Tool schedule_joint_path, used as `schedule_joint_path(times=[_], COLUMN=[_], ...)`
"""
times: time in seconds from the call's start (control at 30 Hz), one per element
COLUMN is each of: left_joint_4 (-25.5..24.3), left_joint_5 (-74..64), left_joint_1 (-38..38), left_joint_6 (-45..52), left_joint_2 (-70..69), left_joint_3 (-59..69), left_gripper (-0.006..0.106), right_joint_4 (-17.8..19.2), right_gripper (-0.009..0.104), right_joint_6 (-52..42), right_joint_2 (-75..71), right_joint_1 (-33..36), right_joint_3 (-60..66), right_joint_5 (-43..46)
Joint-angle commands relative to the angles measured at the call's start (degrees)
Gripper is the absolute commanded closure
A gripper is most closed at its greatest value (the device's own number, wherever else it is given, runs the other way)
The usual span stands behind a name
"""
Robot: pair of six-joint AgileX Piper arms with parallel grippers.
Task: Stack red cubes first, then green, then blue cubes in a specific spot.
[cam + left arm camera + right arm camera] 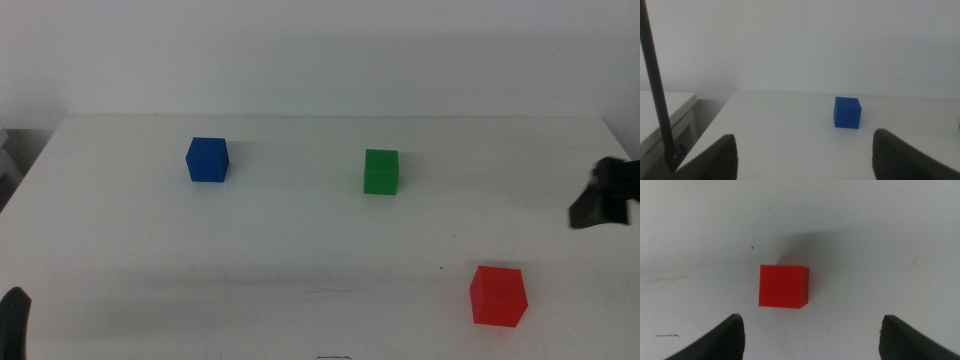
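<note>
- Red cube [498, 295] sits lower right on the white table [300, 240], apart from the right gripper [812, 335], ahead of its widely spread jaws.
- Green cube [381, 171] centre; blue cube [207, 159] upper left.
- Left gripper [805, 155], lower left edge, spread wide, empty.

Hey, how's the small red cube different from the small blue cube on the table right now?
The small matte red cube sits near the table's front right; the small matte blue cube sits farther back on the left. The open right gripper faces the red one, the open left gripper faces the blue. Both look equal-sized, upright, untouched.
</note>
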State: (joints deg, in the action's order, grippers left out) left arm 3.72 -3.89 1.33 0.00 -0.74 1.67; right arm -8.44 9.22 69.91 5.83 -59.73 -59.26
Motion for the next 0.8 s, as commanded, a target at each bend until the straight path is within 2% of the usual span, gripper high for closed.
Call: schedule_joint_path(times=[0.0,0.2,0.3,0.77], left_joint_4=[0.43,0.43,0.43,0.43], left_joint_5=[4.35,4.35,4.35,4.35], left_joint_1=[-0.16,-0.16,-0.16,-0.16], left_joint_6=[-0.56,-0.56,-0.56,-0.56], left_joint_2=[-1.08,-1.08,-1.08,-1.08], left_joint_3=[-0.16,-0.16,-0.16,-0.16], left_gripper=[0.011,0.011,0.011,0.011], right_joint_4=[2.23,9.04,10.46,10.19], right_gripper=[0.001,0.001,0.001,0.001], right_joint_6=[4.29,16.4,19.68,20.5], right_joint_2=[2.12,9.26,13.01,25.26], right_joint_1=[3.05,12.59,15.3,15.81], right_joint_3=[-2.79,-4.73,-5.08,-5.08], right_joint_5=[0.21,2.04,3.93,6.44])
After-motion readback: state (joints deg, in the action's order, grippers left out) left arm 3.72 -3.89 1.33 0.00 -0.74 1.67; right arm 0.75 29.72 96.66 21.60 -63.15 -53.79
